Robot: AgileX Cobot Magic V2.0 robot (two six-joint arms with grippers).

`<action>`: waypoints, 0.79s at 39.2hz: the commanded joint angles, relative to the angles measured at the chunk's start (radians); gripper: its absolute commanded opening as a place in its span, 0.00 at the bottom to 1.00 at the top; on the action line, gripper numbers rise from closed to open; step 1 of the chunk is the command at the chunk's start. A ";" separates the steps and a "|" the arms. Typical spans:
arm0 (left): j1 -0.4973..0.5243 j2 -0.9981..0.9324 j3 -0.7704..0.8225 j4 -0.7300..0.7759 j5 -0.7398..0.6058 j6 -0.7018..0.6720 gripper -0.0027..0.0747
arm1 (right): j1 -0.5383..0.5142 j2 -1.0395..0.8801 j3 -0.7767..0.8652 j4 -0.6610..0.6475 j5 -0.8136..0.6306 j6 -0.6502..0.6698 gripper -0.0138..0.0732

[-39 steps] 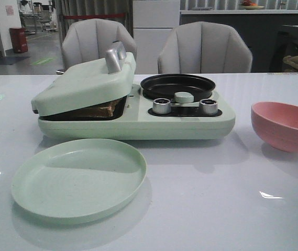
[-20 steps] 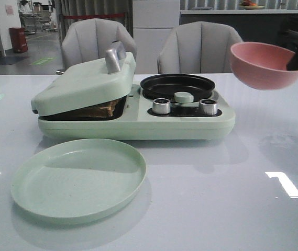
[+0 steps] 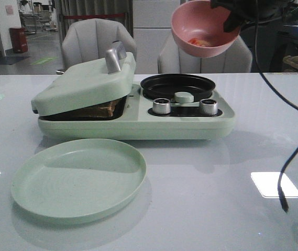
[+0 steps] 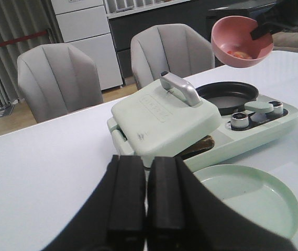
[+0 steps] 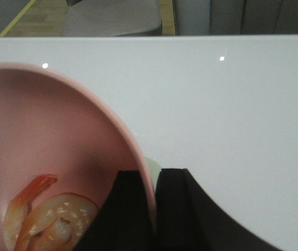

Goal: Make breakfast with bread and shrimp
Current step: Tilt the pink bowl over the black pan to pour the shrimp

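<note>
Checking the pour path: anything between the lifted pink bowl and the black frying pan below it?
No, just open air. In the front view the pink bowl, tilted with shrimp inside, hangs above the black pan; the left wrist view shows the same gap.

The breakfast maker (image 3: 136, 112) sits mid-table, 2 chairs (image 3: 97, 43) behind it. On its left side the sandwich press lid (image 3: 83, 82) rests tilted over bread (image 3: 102, 110); on its right, the frying pan (image 3: 177, 86) sits behind 2 knobs (image 3: 162, 105). The plate (image 3: 78, 179) lies in front, to the left. The bowl (image 3: 205, 28) hangs above the pan, pinched at its rim by the right gripper (image 5: 154, 194), with shrimp (image 5: 46, 219) inside, perhaps 2.
</note>
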 commanded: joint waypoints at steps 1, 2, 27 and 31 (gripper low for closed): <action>-0.003 -0.016 -0.023 -0.017 -0.073 -0.008 0.18 | 0.018 -0.029 -0.034 -0.007 -0.209 -0.011 0.29; -0.003 -0.016 -0.023 -0.017 -0.073 -0.008 0.18 | 0.021 -0.022 -0.034 -0.019 -0.237 -0.011 0.29; -0.003 -0.016 -0.023 -0.017 -0.073 -0.008 0.18 | 0.093 0.105 0.158 -0.403 -1.128 -0.011 0.29; -0.003 -0.016 -0.023 -0.017 -0.073 -0.008 0.18 | 0.093 0.130 0.179 -0.493 -1.221 -0.011 0.29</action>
